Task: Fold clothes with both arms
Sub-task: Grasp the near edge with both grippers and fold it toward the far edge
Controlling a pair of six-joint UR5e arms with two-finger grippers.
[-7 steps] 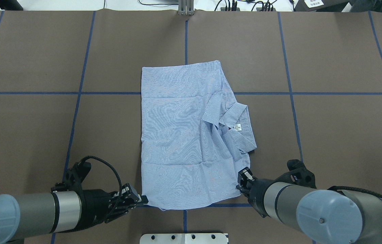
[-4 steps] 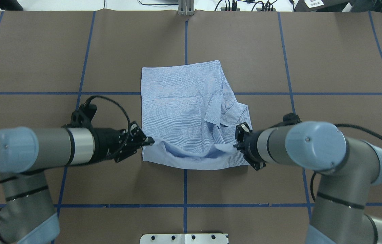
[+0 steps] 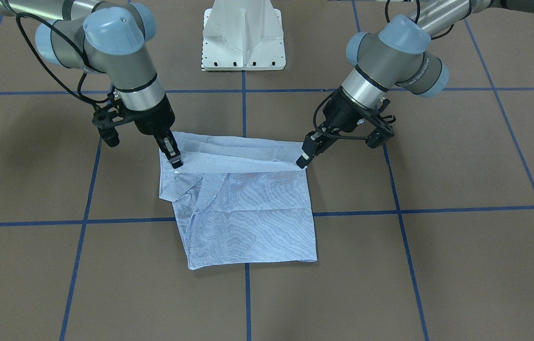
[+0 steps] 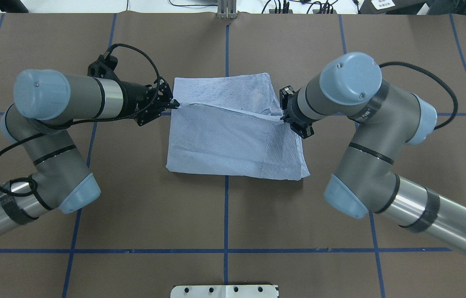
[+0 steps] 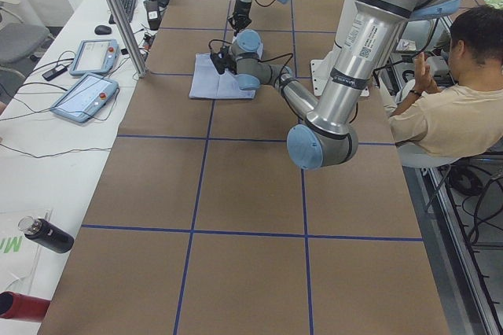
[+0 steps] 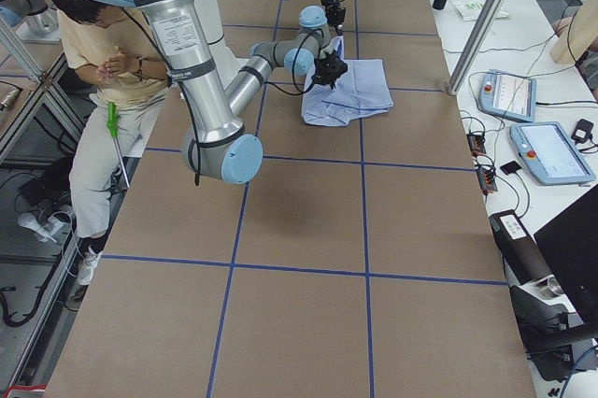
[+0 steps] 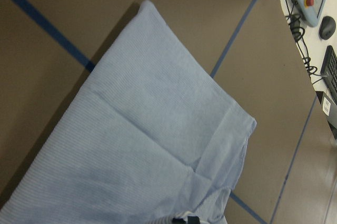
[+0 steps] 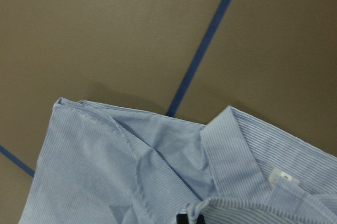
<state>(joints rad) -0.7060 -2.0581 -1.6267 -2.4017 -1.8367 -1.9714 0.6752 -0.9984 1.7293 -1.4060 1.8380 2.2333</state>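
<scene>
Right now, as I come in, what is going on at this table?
Two robot arms are folding a light blue striped shirt on the brown table. The left end effector and the right end effector each pinch one corner of a shirt edge and hold it stretched between them, apparently slightly raised over the rest of the garment. The held edge is short of the far edge, so the fold is not yet laid down.
</scene>
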